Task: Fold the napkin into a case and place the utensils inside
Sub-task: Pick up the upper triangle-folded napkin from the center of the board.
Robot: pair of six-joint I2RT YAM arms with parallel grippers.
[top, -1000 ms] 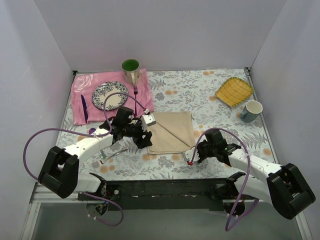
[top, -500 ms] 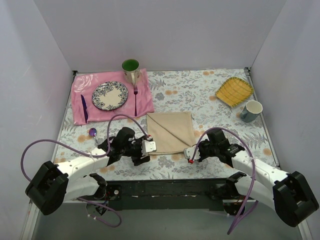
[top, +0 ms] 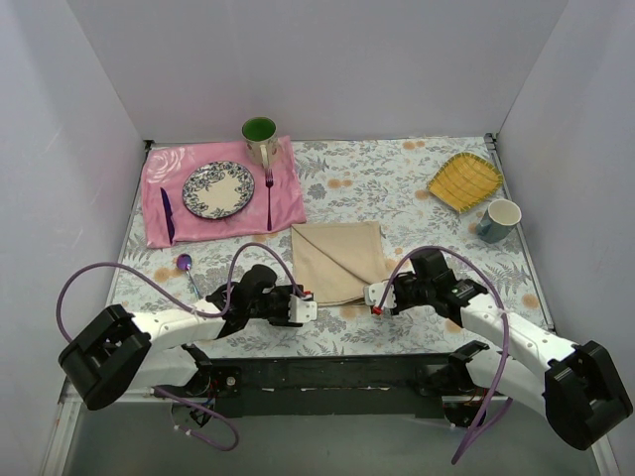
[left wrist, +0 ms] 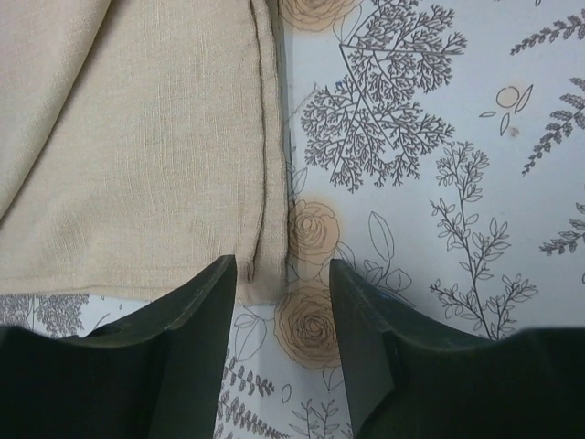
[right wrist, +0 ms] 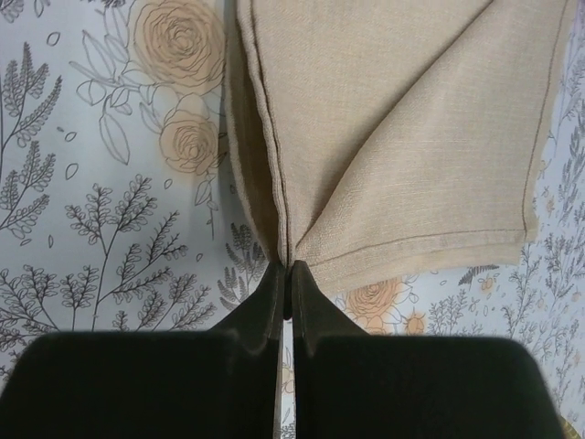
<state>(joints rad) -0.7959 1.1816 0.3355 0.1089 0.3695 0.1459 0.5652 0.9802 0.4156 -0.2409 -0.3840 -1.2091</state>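
- The right pincer (right wrist: 285, 274) is closed, nipping the near right corner of the napkin (right wrist: 402, 137), where the cloth gathers to a point at its tips.
- The left pincer (left wrist: 281, 274) stands open, its jaws astride the napkin's near left corner and gripping nothing.
- One beige napkin lies mid-bench, partly folded with a slanting flap. Its near hem runs crosswise from one pincer to the other, so each arm has its own corner straight ahead. The coming fold likely turns on lifting both corners together.
- One spoon (top: 189, 273) lies well to the left of the napkin, its handle pointing toward the arms, nearer the left arm. The pale fork cannot be made out.
- Beyond the napkin to the left, one pink mat (top: 288, 203) carries one plate (top: 218, 188), one purple fork (top: 269, 193) and one dark purple knife (top: 167, 213).
- Two cups stand on the bench (top: 397, 178): a green cup (top: 259, 134) at the mat's far edge and a white cup (top: 499, 220) right of the napkin, beside one yellow dish (top: 464, 180).
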